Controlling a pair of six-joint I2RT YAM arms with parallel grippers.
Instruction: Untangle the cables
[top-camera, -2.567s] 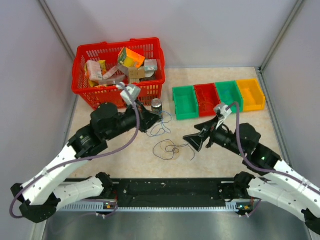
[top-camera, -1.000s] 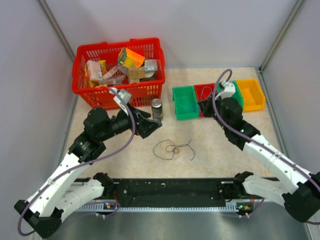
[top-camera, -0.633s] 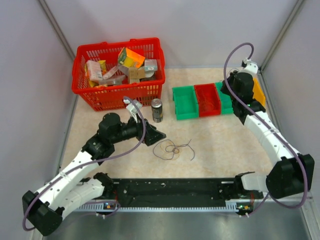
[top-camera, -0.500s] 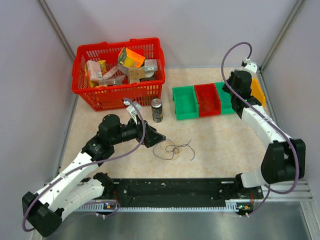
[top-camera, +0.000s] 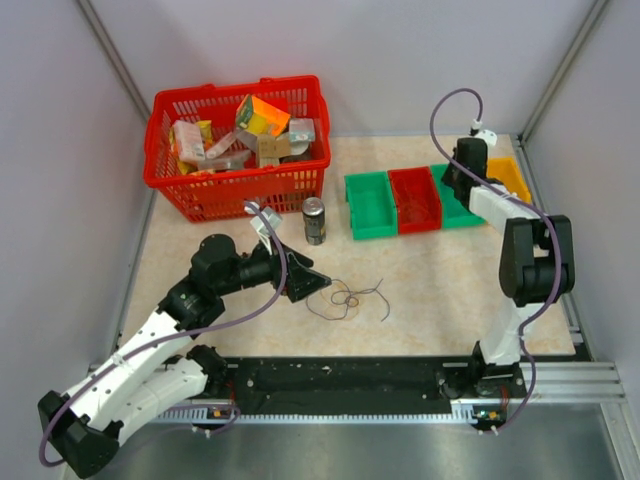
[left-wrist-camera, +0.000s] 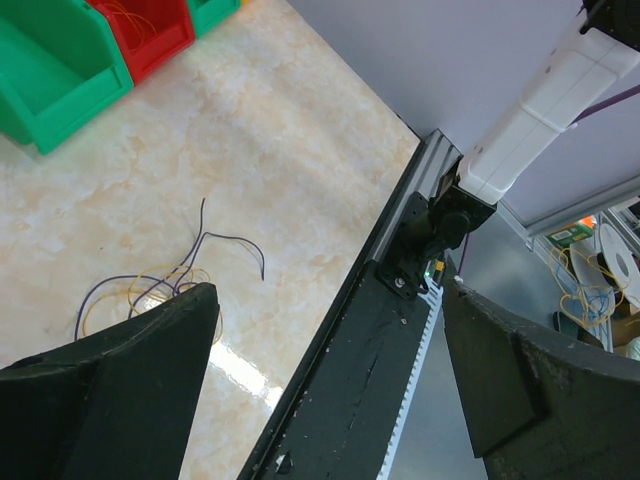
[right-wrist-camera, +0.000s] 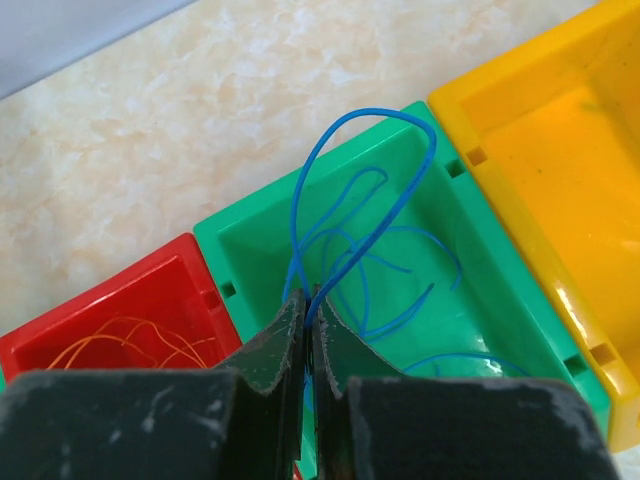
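Cables (top-camera: 345, 298): loose tangle on the table (top-camera: 440, 280), near-centre, dark purple-grey and orange-yellow strands looped over each other, one dark end trailing off to the right. None of it is lifted.

L gripper (top-camera: 318, 283) is held well above the table, just left of the tangle, tips pointing right at it. Jaws spread wide, nothing between them. In the left wrist view the tangle's left edge runs under one of the black fingers (left-wrist-camera: 120, 390); no contact.

R gripper (right-wrist-camera: 305, 300) is far right, over the row of bins. Jaws pinched tight on the blue cable (right-wrist-camera: 385, 110), which rises from the tips in a tall loop. More blue strands lie curled on the floor of the green bin (right-wrist-camera: 255, 265) directly below.

Red bin (right-wrist-camera: 60, 345), left of that green one, has orange cables (right-wrist-camera: 130, 345) inside. Yellow bin (right-wrist-camera: 560, 150) is at the right end of the row. Another green bin (top-camera: 370, 205) stands at the left end.

Far left: red basket (top-camera: 175, 170) full of boxes and packets. Small can (top-camera: 314, 220) stands upright btw. basket and bin row.
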